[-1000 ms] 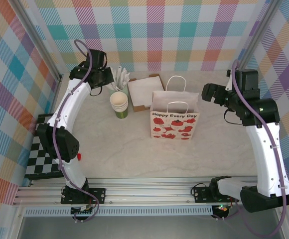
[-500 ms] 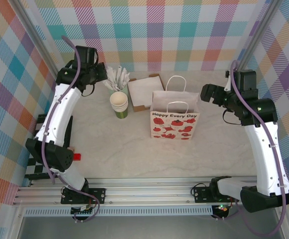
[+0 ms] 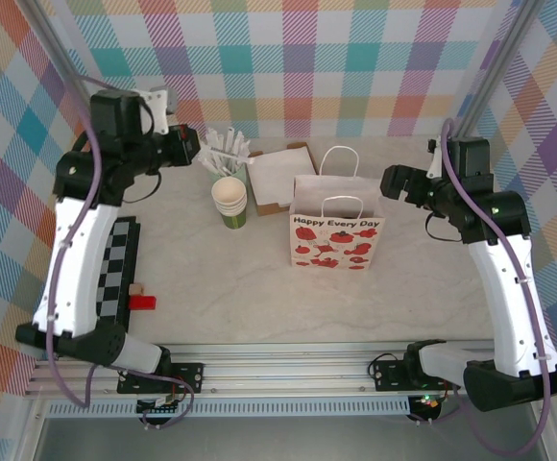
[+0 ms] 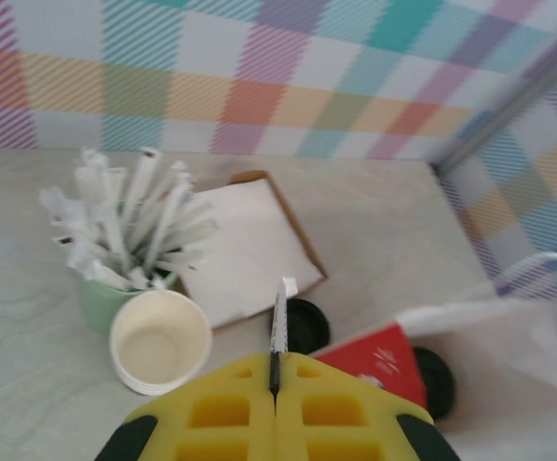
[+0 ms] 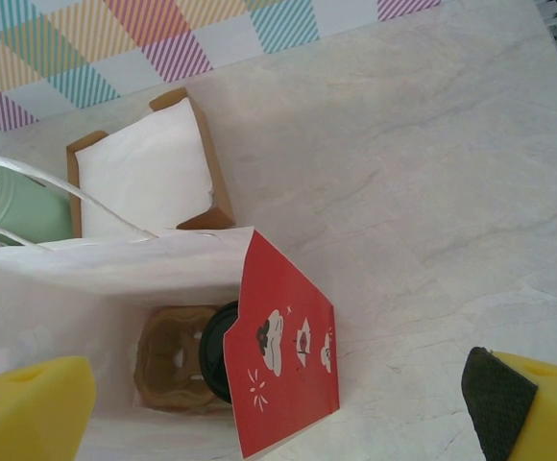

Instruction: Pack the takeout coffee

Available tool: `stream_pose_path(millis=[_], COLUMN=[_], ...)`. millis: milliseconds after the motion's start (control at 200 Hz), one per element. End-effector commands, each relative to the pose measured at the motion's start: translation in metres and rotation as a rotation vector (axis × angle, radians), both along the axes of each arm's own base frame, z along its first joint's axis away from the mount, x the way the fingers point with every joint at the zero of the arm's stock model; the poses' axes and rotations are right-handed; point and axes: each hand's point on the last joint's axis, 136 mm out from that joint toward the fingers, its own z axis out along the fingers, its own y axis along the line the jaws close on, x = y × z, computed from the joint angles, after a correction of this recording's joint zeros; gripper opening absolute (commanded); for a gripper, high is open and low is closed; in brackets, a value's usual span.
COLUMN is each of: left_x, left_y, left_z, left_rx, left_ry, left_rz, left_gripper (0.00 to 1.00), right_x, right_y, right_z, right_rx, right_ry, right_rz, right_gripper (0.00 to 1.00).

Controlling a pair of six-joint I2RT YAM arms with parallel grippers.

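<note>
Takeout coffee [image 5: 219, 348]: I see only its black lid, low and left of centre in the right wrist view, down inside the paper bag [image 5: 115, 269] and seated in a cardboard carrier [image 5: 171, 370]; I judge it is set there to ride upright
Left gripper [image 4: 275, 363]: fingers pressed together, pinching a thin white wrapped stick [image 4: 278, 317] that stands up at lower centre of the left wrist view, right of the mint cup of sticks [image 4: 91, 305]
Right gripper [image 5: 269, 408]: spread wide with nothing between its fingers, hovering over the bag's mouth; I read that as waiting to steady it
Next move: I would bring the stick across to the bag mouth, minding the handles [image 3: 339, 158], which could snag it
</note>
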Motion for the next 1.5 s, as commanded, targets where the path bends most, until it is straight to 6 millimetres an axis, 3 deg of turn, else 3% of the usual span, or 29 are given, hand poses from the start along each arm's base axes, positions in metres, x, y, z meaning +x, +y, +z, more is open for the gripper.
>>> stream_pose_path(millis=[0, 195, 385, 630, 715, 900, 1135, 1320, 1395, 1495], left_x=[-0.052, -0.056, -0.046, -0.024, -0.024, -0.040, -0.040, -0.043, -0.044, -0.038], left_y=[-0.028, -0.073, -0.114, -0.123, -0.126, -0.156, -0.195, -0.235, -0.252, -0.261], left_z=[0.023, 0.019, -0.006, -0.034, -0.043, -0.078, -0.117, -0.143, -0.139, -0.123], left_rx=[-0.066, -0.063, 0.125, 0.432, 0.515, 0.736, 0.805, 0.770, 0.703, 0.645], left_ry=[-0.040, -0.036, -0.004, 0.005, -0.002, -0.013, 0.032, 0.047, 0.019, -0.033], left_rz=[-0.225, -0.364, -0.446, -0.383, -0.399, -0.546, -0.650, -0.737, -0.768, -0.728], left_gripper=[0.00, 0.00, 0.00, 0.00, 0.00, 0.00, 0.00, 0.18, 0.51, 0.82], right_x=[0.003, 0.006, 0.001, -0.006, -0.007, -0.004, 0.003, 0.007, 0.008, 0.007], right_y=[0.007, 0.016, 0.017, 0.016, 0.017, 0.024, 0.046, 0.052, 0.050, 0.047], right_z=[0.007, 0.004, 0.001, 0.000, -0.003, -0.014, -0.039, -0.060, -0.063, -0.065], right_rx=[0.038, 0.080, 0.087, 0.076, 0.080, 0.102, 0.194, 0.207, 0.205, 0.197], right_ry=[-0.020, -0.001, 0.014, 0.027, 0.040, 0.078, 0.198, 0.276, 0.278, 0.281], right_rz=[0.024, 0.048, 0.054, 0.063, 0.068, 0.087, 0.152, 0.160, 0.149, 0.128], right_gripper=[1.00, 1.00, 1.00, 1.00, 1.00, 1.00, 0.99, 0.97, 0.98, 0.98])
